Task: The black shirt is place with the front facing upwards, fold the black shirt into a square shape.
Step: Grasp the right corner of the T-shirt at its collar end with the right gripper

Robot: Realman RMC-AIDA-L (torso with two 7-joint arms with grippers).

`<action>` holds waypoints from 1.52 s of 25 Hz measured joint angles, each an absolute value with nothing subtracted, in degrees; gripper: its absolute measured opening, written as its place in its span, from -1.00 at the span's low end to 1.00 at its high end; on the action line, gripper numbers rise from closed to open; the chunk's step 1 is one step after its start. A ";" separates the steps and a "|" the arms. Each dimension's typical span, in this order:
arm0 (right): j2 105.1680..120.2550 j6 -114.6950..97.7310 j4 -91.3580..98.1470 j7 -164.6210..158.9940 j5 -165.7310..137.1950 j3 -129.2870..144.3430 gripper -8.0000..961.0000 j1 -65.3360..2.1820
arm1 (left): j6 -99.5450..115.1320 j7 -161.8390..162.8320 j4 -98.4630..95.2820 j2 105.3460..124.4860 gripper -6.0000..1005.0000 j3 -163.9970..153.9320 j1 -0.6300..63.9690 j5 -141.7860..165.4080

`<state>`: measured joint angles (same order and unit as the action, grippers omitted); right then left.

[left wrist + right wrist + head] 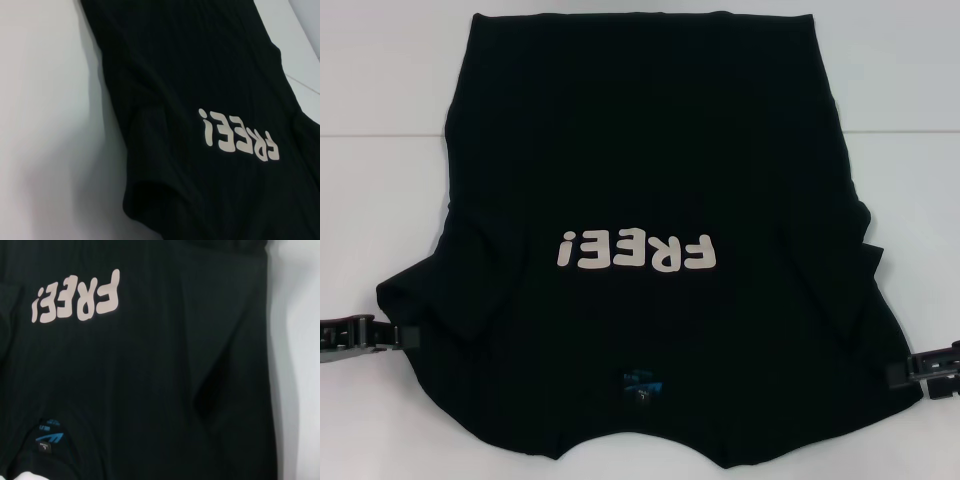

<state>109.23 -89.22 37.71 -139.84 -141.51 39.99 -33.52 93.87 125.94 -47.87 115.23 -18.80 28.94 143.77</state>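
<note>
The black shirt (640, 170) lies flat on the white table, front up, with its collar nearest me and its hem at the far side. Its off-white "FREE!" lettering (635, 250) reads upside down from here, and a small blue neck label (642, 385) shows at the collar. My left gripper (408, 337) is closed a little above the table, holding the edge of the shirt's left sleeve. At the shirt's right shoulder edge my right gripper (892, 372) rests low. The left wrist view shows the shirt (200, 75) and its lettering. The right wrist view shows the shirt (150, 380) and its label (49, 438).
The white table (380, 150) runs bare on both sides of the shirt and beyond its hem. A faint seam line crosses the tabletop at the far side.
</note>
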 joint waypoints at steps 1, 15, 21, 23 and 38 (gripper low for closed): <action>109.36 -89.22 37.71 -139.81 -141.51 40.01 0.90 -33.57 | 93.87 125.95 -47.87 115.23 -0.94 -18.81 28.95 143.76; 110.51 -88.91 37.31 -139.71 -141.50 40.61 0.90 -34.66 | 93.86 125.91 -47.90 115.23 -0.94 -18.81 28.95 143.61; 111.09 -88.92 36.45 -139.24 -141.50 40.62 0.90 -35.46 | 93.88 125.88 -47.90 115.23 -0.94 -18.81 28.95 143.61; 111.17 -88.92 36.31 -139.17 -141.50 40.75 0.90 -35.59 | 93.96 125.87 -47.90 115.23 -0.94 -18.81 29.00 143.61; 111.25 -87.06 36.76 -140.40 -143.21 43.46 0.72 -36.22 | 94.76 125.85 -47.90 115.23 -0.94 -18.81 28.91 143.38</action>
<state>111.25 -87.06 36.76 -140.40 -143.21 43.46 -36.22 94.76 125.85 -47.90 115.23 -18.81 28.91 143.38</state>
